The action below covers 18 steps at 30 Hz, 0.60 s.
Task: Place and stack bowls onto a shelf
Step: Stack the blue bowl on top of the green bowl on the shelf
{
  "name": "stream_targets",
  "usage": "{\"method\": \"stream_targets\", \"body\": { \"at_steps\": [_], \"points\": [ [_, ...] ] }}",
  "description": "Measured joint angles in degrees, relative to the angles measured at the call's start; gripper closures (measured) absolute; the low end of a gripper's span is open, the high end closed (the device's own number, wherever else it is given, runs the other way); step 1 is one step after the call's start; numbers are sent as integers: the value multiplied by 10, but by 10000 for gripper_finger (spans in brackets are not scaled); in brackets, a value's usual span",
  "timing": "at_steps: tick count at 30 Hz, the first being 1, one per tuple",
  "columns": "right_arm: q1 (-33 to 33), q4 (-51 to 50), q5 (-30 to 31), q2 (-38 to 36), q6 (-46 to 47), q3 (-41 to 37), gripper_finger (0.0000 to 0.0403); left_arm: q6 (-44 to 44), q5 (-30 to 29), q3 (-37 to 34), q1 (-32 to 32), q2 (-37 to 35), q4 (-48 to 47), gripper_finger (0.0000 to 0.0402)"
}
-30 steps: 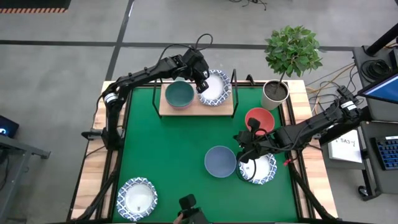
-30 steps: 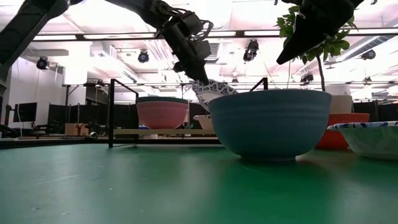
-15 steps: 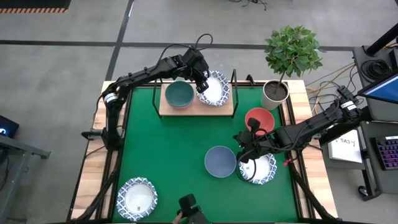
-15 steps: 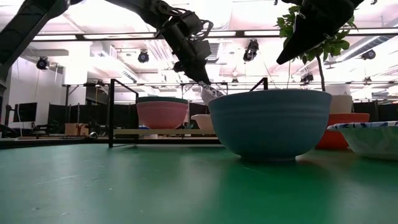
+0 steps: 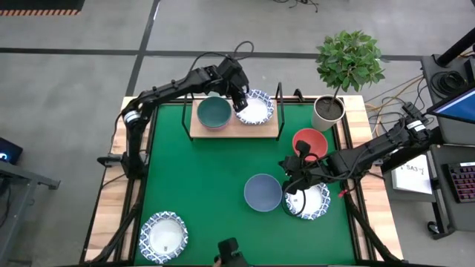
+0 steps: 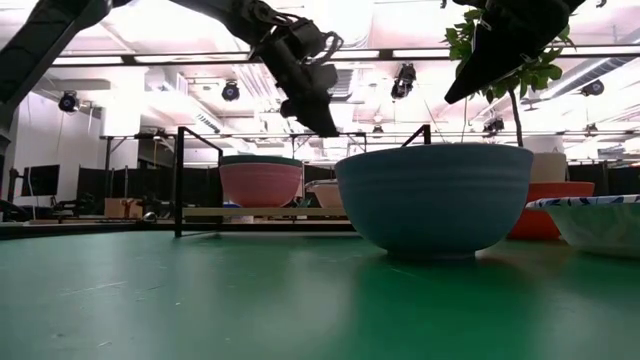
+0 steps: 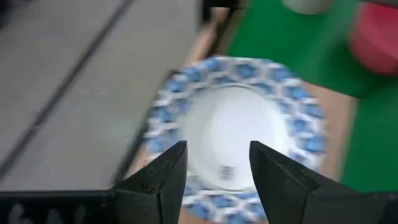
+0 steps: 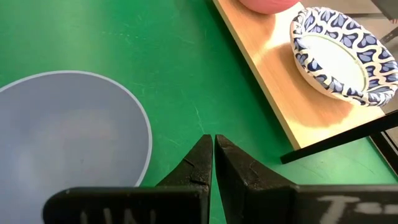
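- Wooden table (image 5: 111,222) under a green mat (image 5: 200,178), viewed from straight above.
- Along the mat's far edge, a light-wood shelf (image 5: 234,130) with thin black wire uprights.
- On the shelf's left part, a dark green bowl (image 5: 214,111) nested in a pink bowl (image 6: 260,184) (pink shows best from table height).
- Just beside it on the shelf, a white bowl with a blue patterned rim (image 5: 256,108), resting flat, mouth up.
- Left hand (image 5: 240,102) poised above that patterned bowl's near-left rim, fingers (image 7: 158,180) spread apart and holding nothing.
- Near the mat's centre, a grey-blue bowl (image 5: 263,192), standing alone.
- Right hand (image 5: 291,182) between the grey-blue bowl and a second patterned bowl (image 5: 310,202), fingers (image 8: 198,165) pressed together, empty.
- Red bowl (image 5: 309,142) at the mat's right edge, near a white plant pot (image 5: 327,112) with a leafy plant.
- Third patterned bowl (image 5: 164,236) at the mat's near-left corner, well apart from the others.
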Motion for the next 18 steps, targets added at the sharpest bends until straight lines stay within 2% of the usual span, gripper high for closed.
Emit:
{"method": "stream_targets", "body": {
  "at_steps": [2, 10, 18],
  "points": [
    [0, 0, 0, 0, 0, 0, 394, 0, 28, 0, -10, 1, -7, 245],
    [0, 0, 0, 0, -2, 0, 394, 0, 29, -1, -73, -20, -76, 262],
    [0, 1, 0, 0, -9, 0, 394, 0, 30, -1, -163, -50, -217, 270]
  ]
}}
